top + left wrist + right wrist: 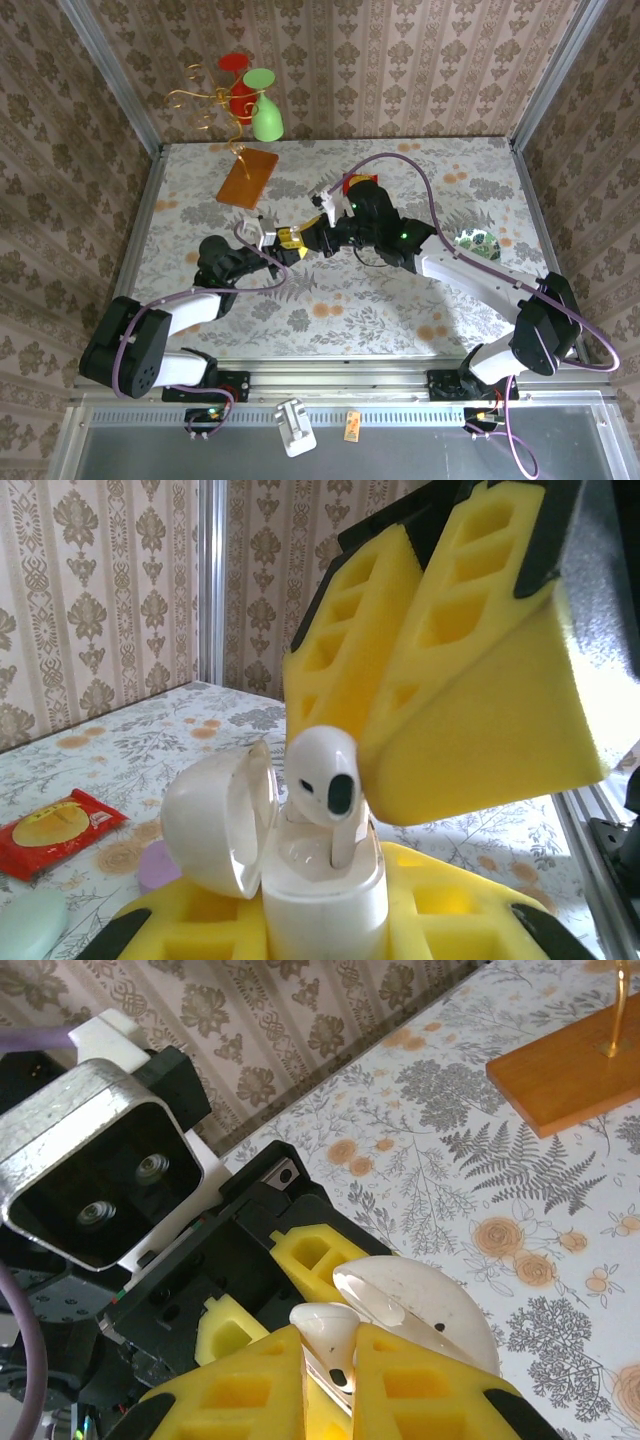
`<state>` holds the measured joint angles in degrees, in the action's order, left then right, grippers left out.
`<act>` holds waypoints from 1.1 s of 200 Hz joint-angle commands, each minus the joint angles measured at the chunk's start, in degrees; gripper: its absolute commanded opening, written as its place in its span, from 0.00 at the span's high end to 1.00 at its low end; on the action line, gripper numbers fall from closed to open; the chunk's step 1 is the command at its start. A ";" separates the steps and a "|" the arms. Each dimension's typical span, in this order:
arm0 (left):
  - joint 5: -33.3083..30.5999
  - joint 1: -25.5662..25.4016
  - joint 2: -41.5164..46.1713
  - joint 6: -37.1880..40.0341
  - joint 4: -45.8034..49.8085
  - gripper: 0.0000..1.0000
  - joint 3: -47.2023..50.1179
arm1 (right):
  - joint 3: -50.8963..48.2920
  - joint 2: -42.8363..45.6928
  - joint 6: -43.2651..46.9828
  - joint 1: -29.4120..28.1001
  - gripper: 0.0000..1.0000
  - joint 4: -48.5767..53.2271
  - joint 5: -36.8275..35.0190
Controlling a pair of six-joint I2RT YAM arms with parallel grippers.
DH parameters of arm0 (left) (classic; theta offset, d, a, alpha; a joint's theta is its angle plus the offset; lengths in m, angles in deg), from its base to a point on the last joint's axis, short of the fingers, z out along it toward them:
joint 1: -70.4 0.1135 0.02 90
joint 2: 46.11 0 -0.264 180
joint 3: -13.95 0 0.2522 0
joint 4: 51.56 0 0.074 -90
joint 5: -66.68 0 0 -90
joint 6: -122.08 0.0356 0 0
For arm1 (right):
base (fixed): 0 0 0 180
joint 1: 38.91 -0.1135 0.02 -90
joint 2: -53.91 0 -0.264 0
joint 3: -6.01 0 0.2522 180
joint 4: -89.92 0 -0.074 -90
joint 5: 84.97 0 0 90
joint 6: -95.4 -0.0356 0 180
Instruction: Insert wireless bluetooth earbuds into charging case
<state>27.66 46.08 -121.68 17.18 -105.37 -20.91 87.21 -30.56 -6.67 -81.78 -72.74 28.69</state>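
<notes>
Our right gripper [328, 1348] pinches one white earbud [322, 775] between its yellow pads, the stem dipping into a well of the open charging case [330, 885], the head above the rim. Our left gripper [320, 928] clamps that case upright (its lid [215, 815] hangs open sideways). A red packet [55, 830] lies on the flowered table [400, 300].

Mid-table the left gripper [270, 238] and right gripper [305, 242] meet tip to tip; the case [325, 900] stands upright in the left fingers, its lid [215, 820] tipped open beside it; the earbud [322, 775], pinched in the right fingers, sits above the case, stem down inside it. A board [247, 177] lies far left on the table [400, 300], a stand [240, 150] rising from it; a packet [55, 830] lies flat past the lid; a dish [478, 243] sits right, beside the right arm.
</notes>
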 commanded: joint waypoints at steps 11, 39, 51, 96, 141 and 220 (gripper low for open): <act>3.45 -0.06 2.23 -2.41 -5.63 0.91 -4.04 | 0.79 -1.16 3.70 -0.51 0.82 5.79 6.99; 2.68 -0.11 2.53 -0.74 -5.62 0.91 -3.96 | 3.86 -3.06 2.88 -0.45 0.81 11.09 1.50; 1.98 -0.13 2.88 0.78 -5.57 0.91 -3.53 | 4.62 -3.59 2.09 -0.50 0.77 12.29 -0.94; 1.70 -0.21 2.17 1.71 -5.49 0.91 -3.78 | 5.22 -3.39 -0.77 -0.47 0.76 12.84 -5.10; 1.86 -0.40 1.52 2.33 -5.43 0.91 -3.85 | 7.78 -2.47 -2.85 -0.48 0.67 14.17 -9.73; 1.43 -0.47 0.35 4.08 -4.82 0.91 -3.60 | 8.05 1.19 -3.56 -0.54 0.49 14.51 -11.96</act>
<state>27.02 45.99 -121.38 19.08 -104.34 -22.62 94.84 -31.13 -9.89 -83.22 -62.12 22.70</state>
